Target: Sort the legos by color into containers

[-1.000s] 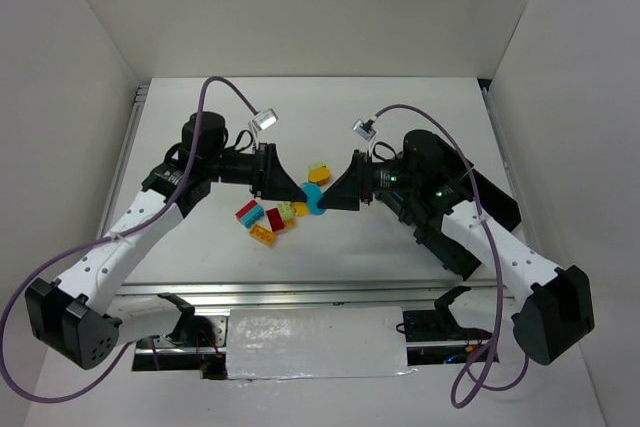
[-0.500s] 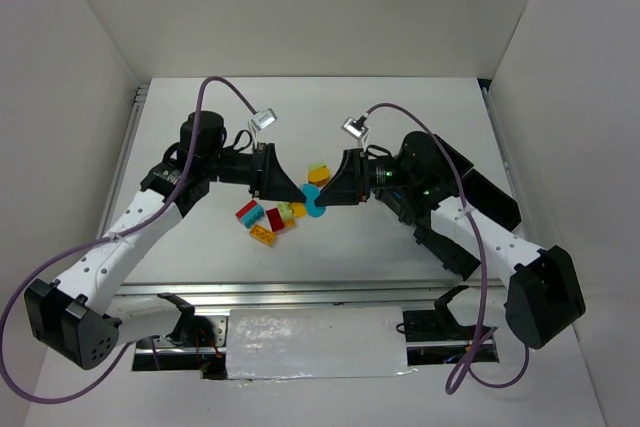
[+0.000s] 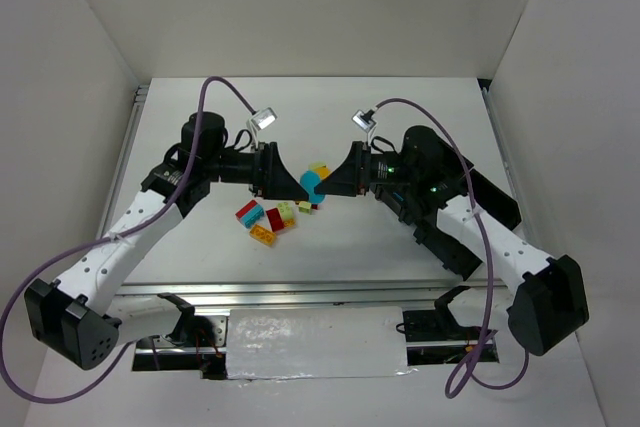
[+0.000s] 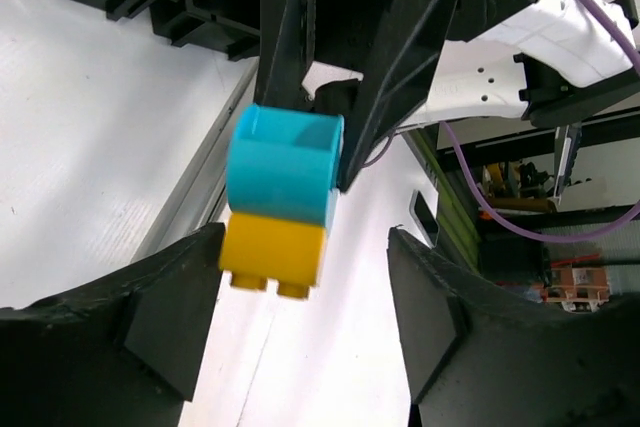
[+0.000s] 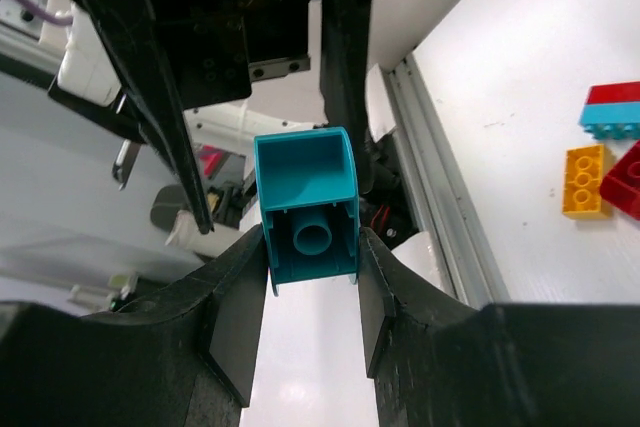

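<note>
Clamping a cyan brick (image 5: 305,202) by its two sides, the right gripper (image 5: 308,242) held it near the middle of the table (image 3: 400,107). The hollow underside of the brick, with a round tube inside, faced the right wrist camera. The left gripper (image 4: 305,237) pointed at it from the opposite side. Its fingers were spread wide and we saw a yellow brick between them; the cyan brick hung just in front of this gap.

In the left wrist view the yellow brick (image 4: 272,259) showed directly under the cyan one, and the two were joined. A red brick (image 3: 277,219), an orange brick (image 3: 263,235), a lime green brick (image 3: 287,209) and a red-and-cyan brick (image 3: 247,212) lay close together on the table below the left gripper. The black tray (image 4: 200,7) showed beyond the right gripper.
</note>
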{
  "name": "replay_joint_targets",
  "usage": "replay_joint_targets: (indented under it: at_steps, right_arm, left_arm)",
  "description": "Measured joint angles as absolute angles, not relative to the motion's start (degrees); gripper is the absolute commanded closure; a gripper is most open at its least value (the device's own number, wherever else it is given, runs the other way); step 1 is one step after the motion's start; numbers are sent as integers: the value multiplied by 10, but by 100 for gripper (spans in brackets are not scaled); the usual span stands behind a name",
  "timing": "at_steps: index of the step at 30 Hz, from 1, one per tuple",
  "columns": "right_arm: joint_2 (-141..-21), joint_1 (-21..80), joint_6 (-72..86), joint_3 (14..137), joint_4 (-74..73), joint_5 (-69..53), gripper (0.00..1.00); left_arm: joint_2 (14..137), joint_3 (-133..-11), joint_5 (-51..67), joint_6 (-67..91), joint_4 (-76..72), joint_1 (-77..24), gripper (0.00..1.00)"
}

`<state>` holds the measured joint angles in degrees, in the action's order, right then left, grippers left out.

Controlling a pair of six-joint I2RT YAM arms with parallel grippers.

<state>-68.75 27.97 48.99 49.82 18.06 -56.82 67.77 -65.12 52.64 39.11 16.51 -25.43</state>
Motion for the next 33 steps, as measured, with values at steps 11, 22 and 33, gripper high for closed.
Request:
replay_joint_targets:
  at_steps: [11, 22, 33]
  right_arm:
    - [-682, 269, 490, 506, 175, -580, 100]
    - [-657, 106, 459, 479, 90, -529, 100]
    - [-659, 41, 373, 543, -257, -90, 85]
  left_arm:
    - [677, -643, 536, 390, 157, -252, 100]
    - [688, -660, 528, 340, 207, -256, 100]
    - [676, -669, 489, 298, 276, -256, 100]
